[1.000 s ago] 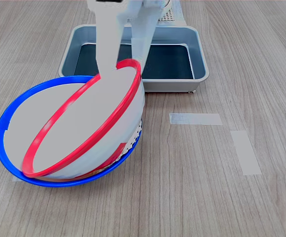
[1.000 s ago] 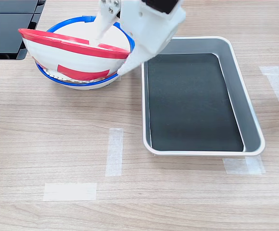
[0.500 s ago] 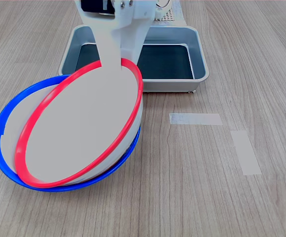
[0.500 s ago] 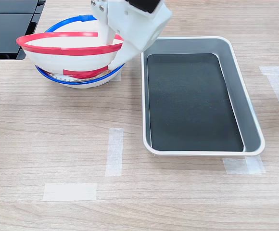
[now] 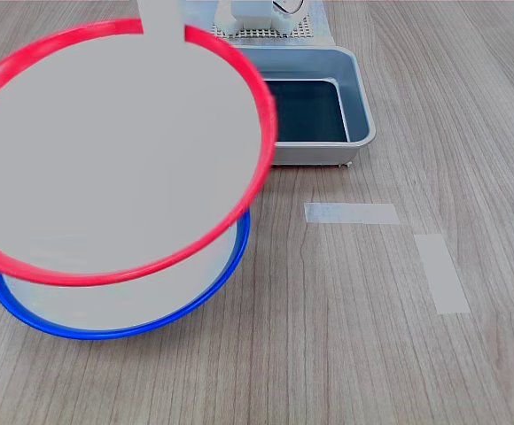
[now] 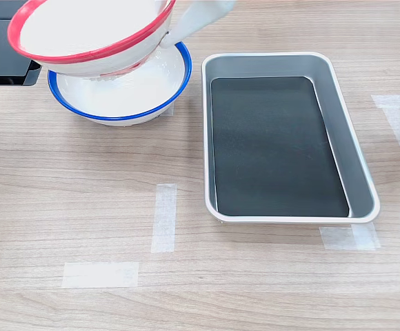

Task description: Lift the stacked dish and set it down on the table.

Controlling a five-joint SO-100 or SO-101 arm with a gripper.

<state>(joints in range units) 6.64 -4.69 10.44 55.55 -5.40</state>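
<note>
gripper (image 6: pixel 174 33): white, clamped on the dish rim | large round shallow red-rimmed white-grey dish (image 5: pixel 106 150): in the air above blue-rimmed white bowl (image 6: pixel 121 93) | light wood-grain table (image 6: pixel 83 200): grey metal tray (image 6: pixel 355 148) beside bowl

Red-rimmed white dish (image 6: pixel 83 31), blue-rimmed white bowl (image 6: pixel 121 96), grey dark-bottomed tray (image 6: pixel 352 138), wood-grain table (image 6: pixel 83 200).

Red-rimmed stacked dish (image 6: pixel 83 27) hangs tilted, clear above the wood-grain table (image 6: pixel 83 207).
</note>
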